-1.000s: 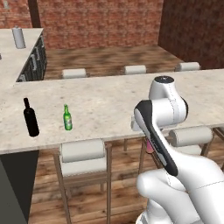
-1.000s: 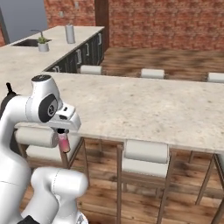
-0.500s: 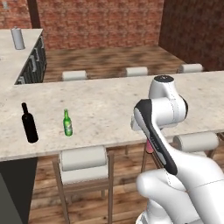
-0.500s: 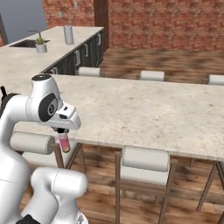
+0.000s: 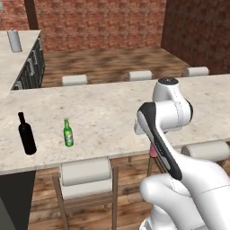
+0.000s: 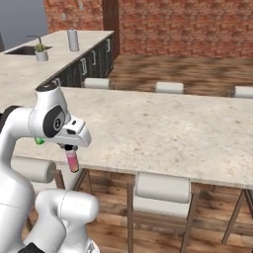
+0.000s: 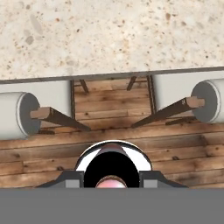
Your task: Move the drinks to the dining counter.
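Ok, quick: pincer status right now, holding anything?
Pincer: closed on the small pink bottle, which hangs below it, short of the dining counter.

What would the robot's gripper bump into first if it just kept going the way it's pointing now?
The gripper points straight down, holding the pink bottle just off the dining counter's near edge. Going on, it would probably meet the wooden floor between two stools, though depth is hard to judge.

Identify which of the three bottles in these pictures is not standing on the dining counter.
The small pink bottle: it hangs upright in the gripper, off the counter's near edge above the floor. The black wine bottle and green bottle both stand on the counter.
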Motion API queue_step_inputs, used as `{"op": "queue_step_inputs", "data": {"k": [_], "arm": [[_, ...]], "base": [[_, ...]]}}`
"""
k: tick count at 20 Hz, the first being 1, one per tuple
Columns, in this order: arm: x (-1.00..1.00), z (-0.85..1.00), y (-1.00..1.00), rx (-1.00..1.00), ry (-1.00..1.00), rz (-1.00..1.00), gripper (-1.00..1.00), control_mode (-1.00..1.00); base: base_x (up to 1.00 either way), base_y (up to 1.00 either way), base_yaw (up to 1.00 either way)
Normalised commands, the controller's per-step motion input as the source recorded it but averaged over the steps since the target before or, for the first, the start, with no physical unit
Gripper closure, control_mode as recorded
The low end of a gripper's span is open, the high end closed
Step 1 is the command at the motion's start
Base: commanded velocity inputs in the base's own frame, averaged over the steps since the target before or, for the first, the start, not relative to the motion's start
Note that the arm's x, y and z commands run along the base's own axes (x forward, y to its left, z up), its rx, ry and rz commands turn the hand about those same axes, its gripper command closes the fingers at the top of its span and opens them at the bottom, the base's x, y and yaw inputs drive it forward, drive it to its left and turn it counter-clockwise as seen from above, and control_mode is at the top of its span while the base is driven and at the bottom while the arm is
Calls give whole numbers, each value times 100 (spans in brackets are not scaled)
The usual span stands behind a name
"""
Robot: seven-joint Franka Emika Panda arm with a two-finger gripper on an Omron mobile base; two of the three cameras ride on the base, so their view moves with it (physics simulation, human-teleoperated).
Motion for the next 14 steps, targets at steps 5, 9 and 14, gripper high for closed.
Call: {"op": "queue_step_inputs", "data": {"k": [5, 9, 14], "arm": [[0, 0, 0, 0, 0, 0, 100, 100], [0, 0, 0, 0, 0, 0, 100, 100], [0, 0, 0, 0, 0, 0, 100, 100]], "base": [[38, 20, -8], [42, 22, -4], [43, 31, -1]]}}
